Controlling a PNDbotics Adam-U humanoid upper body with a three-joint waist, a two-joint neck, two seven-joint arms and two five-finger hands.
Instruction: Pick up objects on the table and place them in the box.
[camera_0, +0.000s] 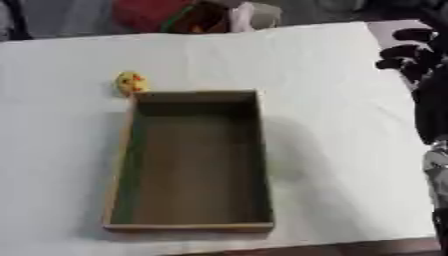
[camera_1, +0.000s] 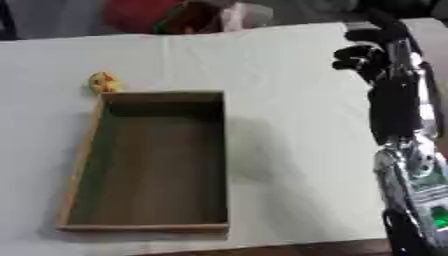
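My right hand (camera_1: 372, 55) hovers, fingers curled on nothing; small yellow rounded toy (camera_0: 131, 82) lies well left of my fingers, beside the shallow wooden box (camera_0: 262, 150).

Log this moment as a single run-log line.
right hand: raised at table's right edge, fingers curled, holding nothing | left hand: not in view | wooden box: empty | yellow toy: on table, at box's far-left corner
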